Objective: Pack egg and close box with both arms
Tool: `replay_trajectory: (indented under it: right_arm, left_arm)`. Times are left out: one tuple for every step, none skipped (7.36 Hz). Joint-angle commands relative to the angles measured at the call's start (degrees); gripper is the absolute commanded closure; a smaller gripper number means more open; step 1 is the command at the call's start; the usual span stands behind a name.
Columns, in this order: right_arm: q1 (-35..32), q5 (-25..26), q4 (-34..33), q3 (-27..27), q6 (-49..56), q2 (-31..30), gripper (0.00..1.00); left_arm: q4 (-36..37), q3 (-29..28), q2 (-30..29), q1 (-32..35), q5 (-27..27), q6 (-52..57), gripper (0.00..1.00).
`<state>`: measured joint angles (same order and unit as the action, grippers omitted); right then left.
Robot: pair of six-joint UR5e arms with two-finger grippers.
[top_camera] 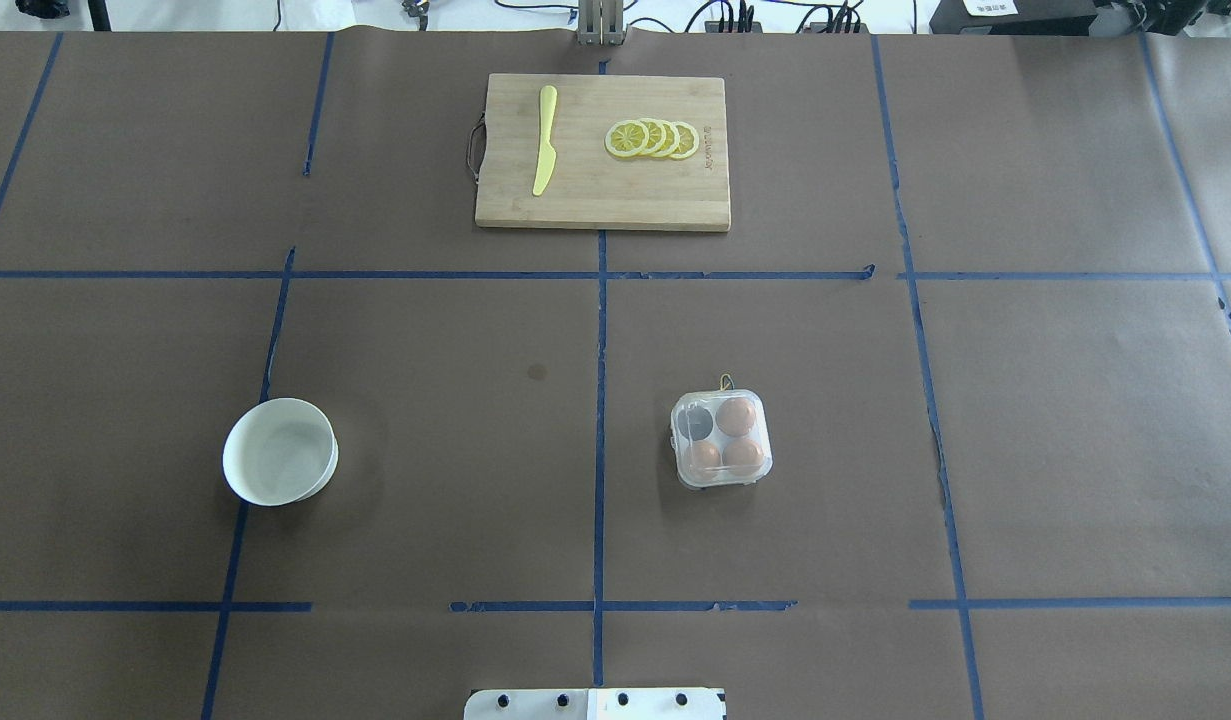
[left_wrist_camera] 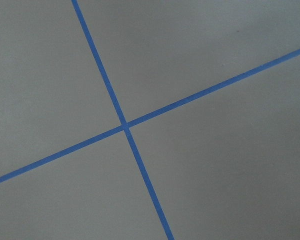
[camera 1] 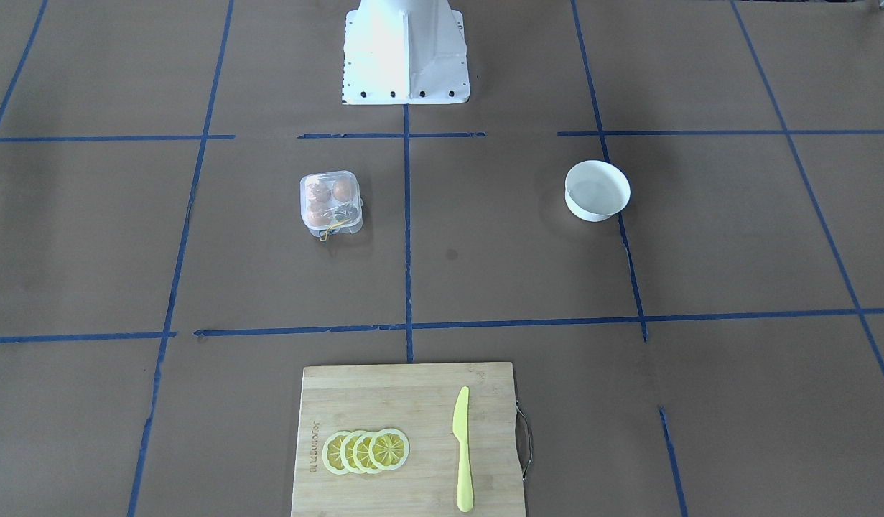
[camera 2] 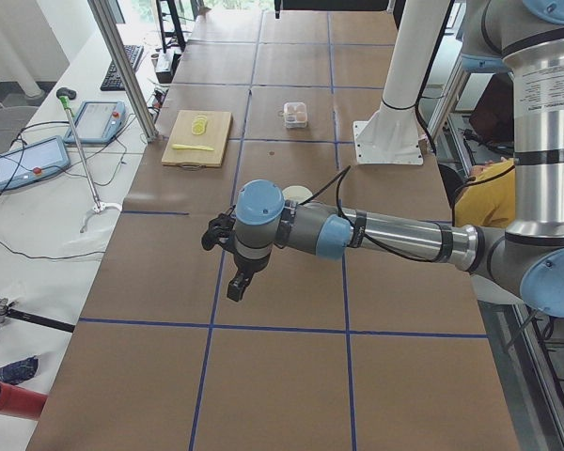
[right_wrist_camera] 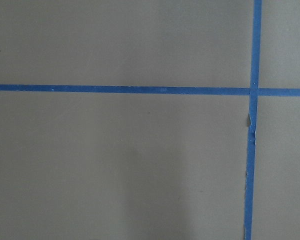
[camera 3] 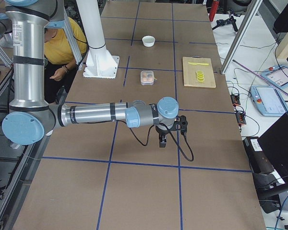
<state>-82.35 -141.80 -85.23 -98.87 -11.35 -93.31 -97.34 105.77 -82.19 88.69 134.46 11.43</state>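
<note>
The box (top_camera: 722,438) is a small clear plastic carton right of the table's centre line. It also shows in the front view (camera 1: 331,202). Its lid appears to lie down over the cells. Three tan-brown eggs sit inside, one of them the egg (top_camera: 737,415) in a far cell; one cell (top_camera: 693,422) is empty. Yellow string (top_camera: 725,381) sticks out at its far side. My left gripper (camera 2: 237,287) shows only in the exterior left view, far from the box. My right gripper (camera 3: 162,142) shows in both the exterior left and right views, also far away. I cannot tell whether either is open.
A round white bowl (top_camera: 279,465) stands on the left half. A wooden cutting board (top_camera: 675,205) at the far edge holds a yellow knife (top_camera: 545,140) and lemon slices (top_camera: 653,139). Both wrist views show only brown paper with blue tape lines. The white base pedestal (camera 1: 406,54) is at the near edge.
</note>
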Motion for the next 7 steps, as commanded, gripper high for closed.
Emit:
replay_trajectory:
  right_arm:
    - [0.0, -0.1, 0.2, -0.4, -0.4, 0.0, 0.00]
    - [0.0, -0.3, 0.1, -0.8, -0.5, -0.1, 0.00]
    - [0.0, -0.3, 0.1, -0.8, -0.5, 0.0, 0.00]
    - [0.0, -0.3, 0.1, -0.9, -0.5, 0.1, 0.00]
    - [0.0, -0.3, 0.1, -0.9, -0.5, 0.1, 0.00]
    - [0.0, -0.3, 0.1, -1.2, -0.5, 0.1, 0.00]
    - [0.0, -0.3, 0.1, -1.2, -0.5, 0.1, 0.00]
  left_arm:
    - [0.0, 0.1, 0.2, 0.0, 0.3, -0.1, 0.00]
    - [0.0, 0.2, 0.2, 0.0, 0.3, -1.0, 0.00]
    - [0.0, 0.2, 0.2, 0.0, 0.4, -3.8, 0.00]
    - [0.0, 0.2, 0.2, 0.0, 0.4, -3.8, 0.00]
    - [-0.1, 0.3, 0.2, 0.0, 0.5, -3.7, 0.00]
    - [-0.2, 0.2, 0.2, 0.0, 0.5, -3.7, 0.00]
    - [-0.2, 0.2, 0.2, 0.0, 0.5, -3.7, 0.00]
